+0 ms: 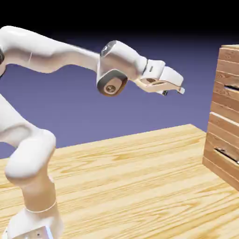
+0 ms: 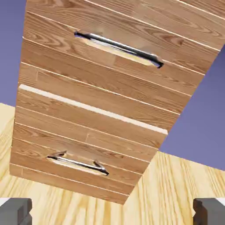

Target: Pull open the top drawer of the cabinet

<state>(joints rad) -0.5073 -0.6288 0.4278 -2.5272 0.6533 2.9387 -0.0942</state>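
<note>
Top drawer (image 1: 227, 84) sits at the exterior view's right edge, upper half. Left of it, at upper centre-right, the gripper (image 1: 173, 91) hangs with fingers apart, gripping nothing. Tilted relative to the bar handle (image 2: 117, 48), it could slip off when pulling.

Pale wooden tabletop (image 1: 116, 177), light grain streaks. Plain blue-violet backdrop (image 1: 140, 112), black toward exterior view's top.

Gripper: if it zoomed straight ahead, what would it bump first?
Probably the cabinet, around its middle or lower part, but the depth is unclear, so I can't tell the exact spot.
</note>
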